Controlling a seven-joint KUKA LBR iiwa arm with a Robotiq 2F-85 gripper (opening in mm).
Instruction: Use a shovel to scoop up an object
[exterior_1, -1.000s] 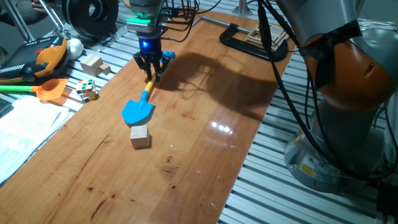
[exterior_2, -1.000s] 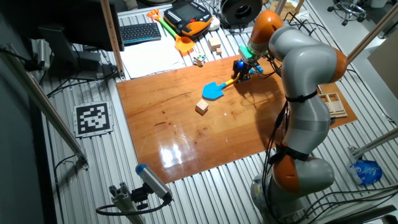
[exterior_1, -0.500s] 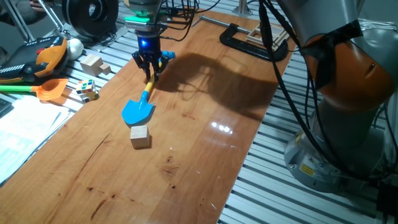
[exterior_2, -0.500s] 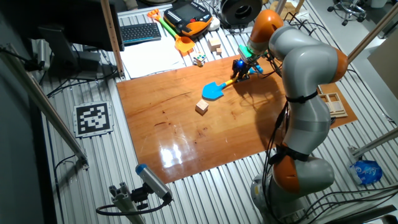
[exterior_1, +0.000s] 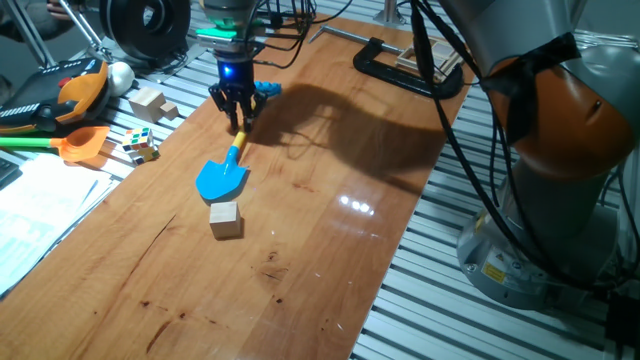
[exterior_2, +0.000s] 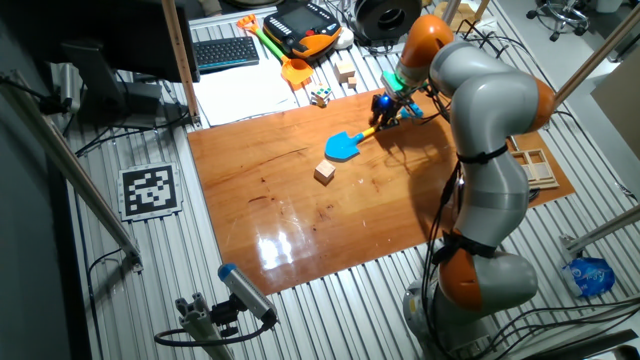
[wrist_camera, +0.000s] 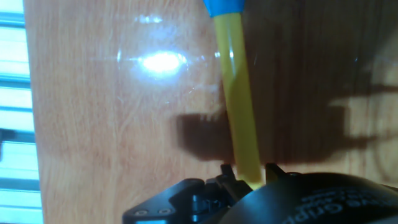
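Pincer (exterior_1: 237, 112) part open around the yellow shaft of the shovel (exterior_1: 224, 175), up near its end loop; hand view shows the shaft (wrist_camera: 239, 106) running straight out from between the fingers. Blade lies on the worktop (exterior_1: 330, 240), toward the far left edge, tip just short of the object (exterior_1: 225, 218), not touching.

Judgement: approach phase, scoop not yet begun. Keep the blade low and flat, drive along the shaft line into the cube's near face, slowly. A fast push likely skids the cube away.
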